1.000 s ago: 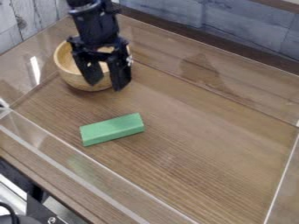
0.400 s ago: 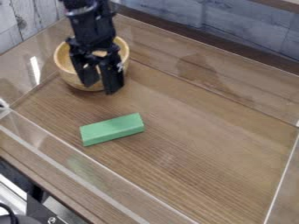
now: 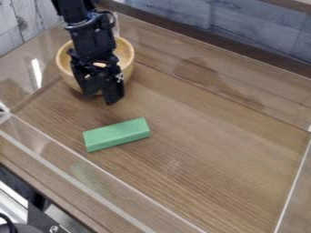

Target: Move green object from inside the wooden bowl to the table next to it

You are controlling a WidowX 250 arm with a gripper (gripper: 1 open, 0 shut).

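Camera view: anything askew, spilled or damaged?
Nothing stands out. The green object lies flat on the table, apart from the wooden bowl, which sits upright. The open gripper hangs at the bowl's front rim. No spill or damage visible.

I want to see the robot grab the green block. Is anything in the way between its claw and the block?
Nothing visible is. The green block already lies on the bare table, outside the wooden bowl. The open gripper hangs in front of the bowl, with only empty tabletop between it and the block.
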